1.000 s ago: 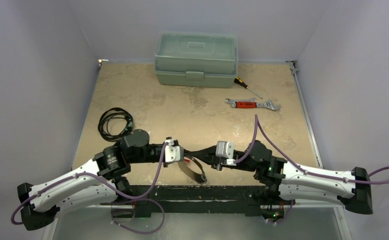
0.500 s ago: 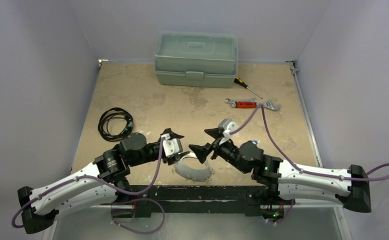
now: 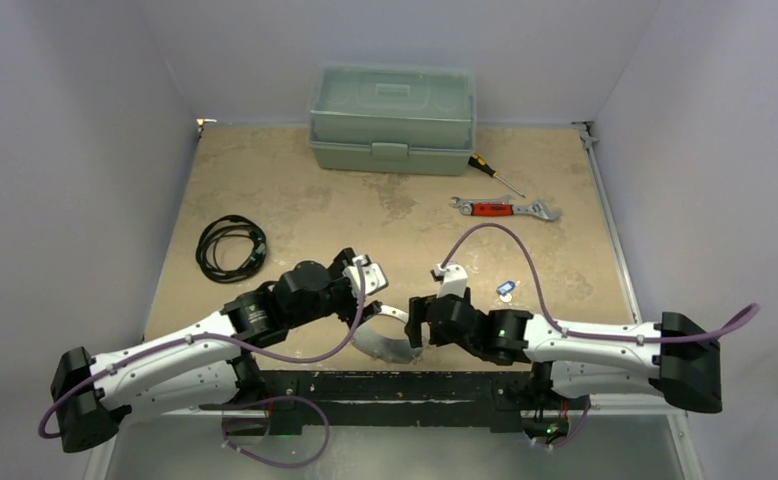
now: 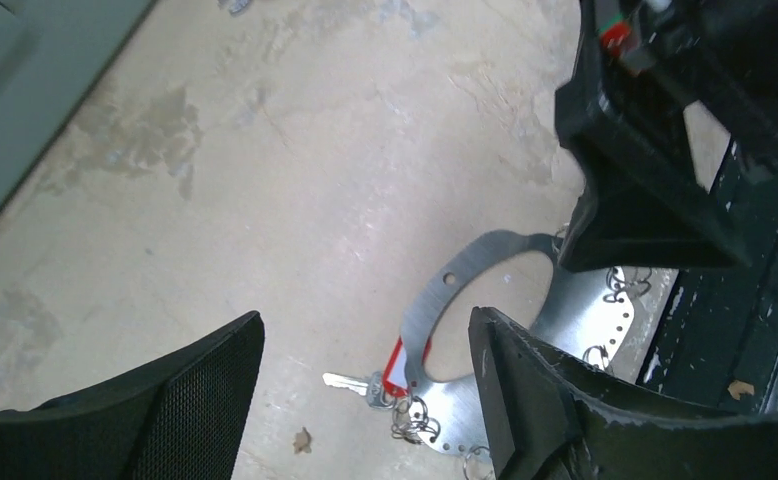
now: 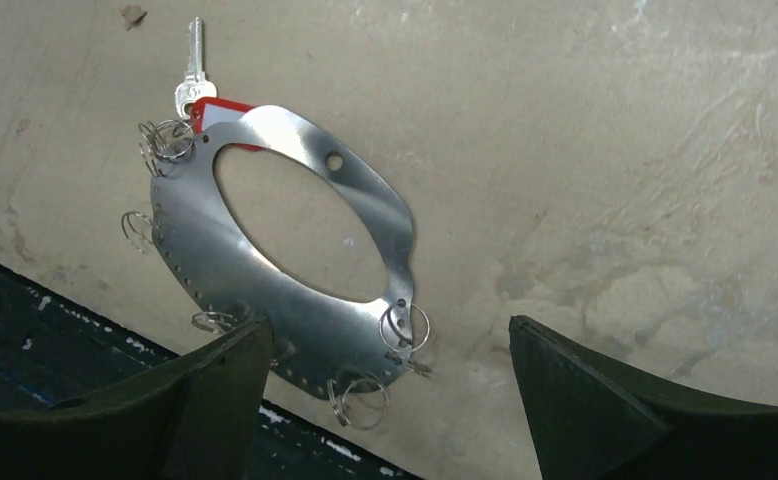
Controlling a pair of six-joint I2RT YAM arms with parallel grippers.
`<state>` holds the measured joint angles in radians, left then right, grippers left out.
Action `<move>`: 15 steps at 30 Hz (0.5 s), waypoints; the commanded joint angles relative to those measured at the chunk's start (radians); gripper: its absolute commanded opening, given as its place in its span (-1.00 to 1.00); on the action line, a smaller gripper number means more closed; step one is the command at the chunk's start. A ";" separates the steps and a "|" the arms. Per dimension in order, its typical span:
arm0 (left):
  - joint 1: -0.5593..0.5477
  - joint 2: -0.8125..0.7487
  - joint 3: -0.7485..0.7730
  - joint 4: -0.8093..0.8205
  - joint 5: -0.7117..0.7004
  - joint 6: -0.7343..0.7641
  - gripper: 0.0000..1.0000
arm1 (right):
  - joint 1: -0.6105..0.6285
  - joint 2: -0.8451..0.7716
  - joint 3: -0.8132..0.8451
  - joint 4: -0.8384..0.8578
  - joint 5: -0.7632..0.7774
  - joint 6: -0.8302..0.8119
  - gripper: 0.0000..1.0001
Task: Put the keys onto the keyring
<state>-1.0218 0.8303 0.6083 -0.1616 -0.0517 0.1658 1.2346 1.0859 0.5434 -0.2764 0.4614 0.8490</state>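
Right wrist: keyring (image 5: 215,262) beside right tool (image 5: 387,330)

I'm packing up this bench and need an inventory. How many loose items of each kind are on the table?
Keys: 2 (red-tagged key, blue-tagged key)
Keyring: 1
Wrench: 1
Screwdriver: 1
Cable coil: 1
Toolbox: 1
Total: 7

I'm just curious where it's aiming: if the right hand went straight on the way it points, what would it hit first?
Most likely the keyring, lying on the table directly ahead of the open right hand, with the red-tagged key at its far end. Depth is hard to judge.
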 commanded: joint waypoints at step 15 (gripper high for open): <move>0.013 0.036 0.068 -0.036 -0.025 -0.014 0.37 | -0.001 -0.033 -0.134 0.412 -0.393 -0.334 0.53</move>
<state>-1.0210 0.9134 0.6281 -0.2001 0.0132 0.1421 1.2312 1.0389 0.4198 -0.0845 0.2035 0.7292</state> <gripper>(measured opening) 0.690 0.731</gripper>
